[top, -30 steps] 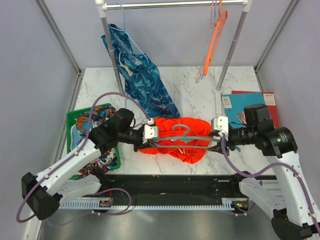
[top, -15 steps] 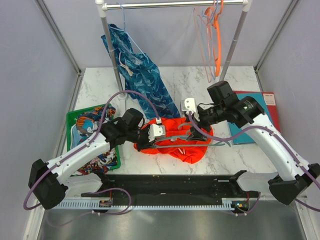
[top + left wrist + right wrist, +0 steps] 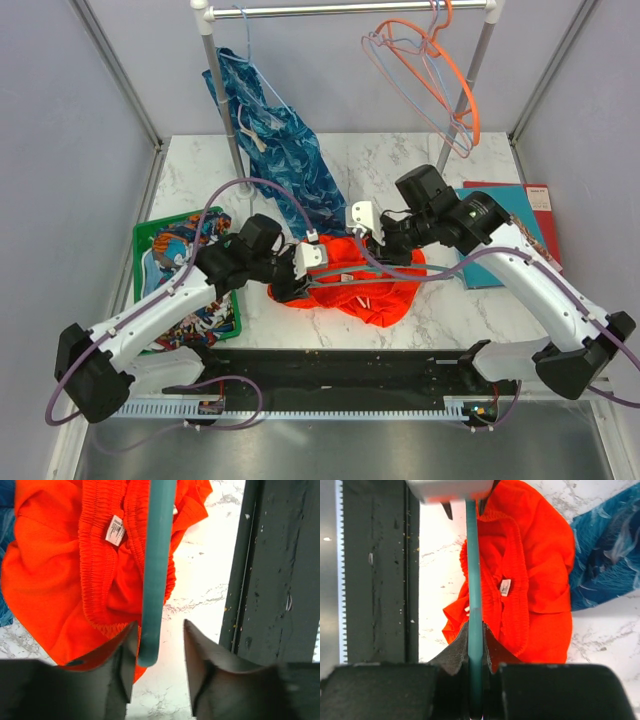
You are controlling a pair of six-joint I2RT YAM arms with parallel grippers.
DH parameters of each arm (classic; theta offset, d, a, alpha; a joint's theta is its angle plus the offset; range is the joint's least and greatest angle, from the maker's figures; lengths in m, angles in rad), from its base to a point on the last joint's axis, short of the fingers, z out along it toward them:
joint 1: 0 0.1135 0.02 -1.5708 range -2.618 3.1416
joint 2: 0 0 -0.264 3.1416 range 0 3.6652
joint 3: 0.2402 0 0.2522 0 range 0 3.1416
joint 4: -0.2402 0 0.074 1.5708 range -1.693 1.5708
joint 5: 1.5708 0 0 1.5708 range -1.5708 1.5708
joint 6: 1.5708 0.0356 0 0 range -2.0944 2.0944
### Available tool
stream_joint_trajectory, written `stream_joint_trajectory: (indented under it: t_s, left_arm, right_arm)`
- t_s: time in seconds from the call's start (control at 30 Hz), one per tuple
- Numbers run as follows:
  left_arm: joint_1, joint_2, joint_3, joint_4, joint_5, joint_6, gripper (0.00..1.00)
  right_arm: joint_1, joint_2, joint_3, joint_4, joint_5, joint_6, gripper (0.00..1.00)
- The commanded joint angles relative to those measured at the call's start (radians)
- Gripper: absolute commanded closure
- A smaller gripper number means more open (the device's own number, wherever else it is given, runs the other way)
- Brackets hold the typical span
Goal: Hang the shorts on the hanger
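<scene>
Right jaws are clamping the stiff hanger (image 3: 474, 555), left jaws gaping round its tip; limp shorts (image 3: 535, 555) are probably needing a waistband (image 3: 97, 565) pinch.

Both arms reach inward, left pincer (image 3: 160, 630) spread apart, right pincer (image 3: 475, 631) clamped on the hanger (image 3: 472, 555).
</scene>
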Motion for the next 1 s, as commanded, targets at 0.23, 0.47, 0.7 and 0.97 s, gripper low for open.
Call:
stream_joint_trajectory:
  t_s: [0.23, 0.47, 0.7, 0.97]
  left_arm:
    - [0.131, -0.02, -0.054, 0.029, 0.022, -0.059, 0.4]
    - [0.096, 0.007, -0.084, 0.062, 0.001, 0.136, 0.33]
    - [0.042, 0.101, -0.082, 0.062, -0.044, 0.179, 0.35]
    - [0.032, 0.138, -0.079, 0.095, -0.093, 0.166, 0.73]
  right_arm:
    - [0.0, -0.125, -0.03, -0.061, 0.194, -0.048, 1.0]
    - [0.0, -0.076, -0.024, -0.064, 0.208, -0.057, 1.0]
    - [0.0, -0.048, -0.052, -0.038, 0.164, -0.078, 1.0]
    - [0.0, 0.009, -0.064, 0.011, 0.109, -0.105, 1.0]
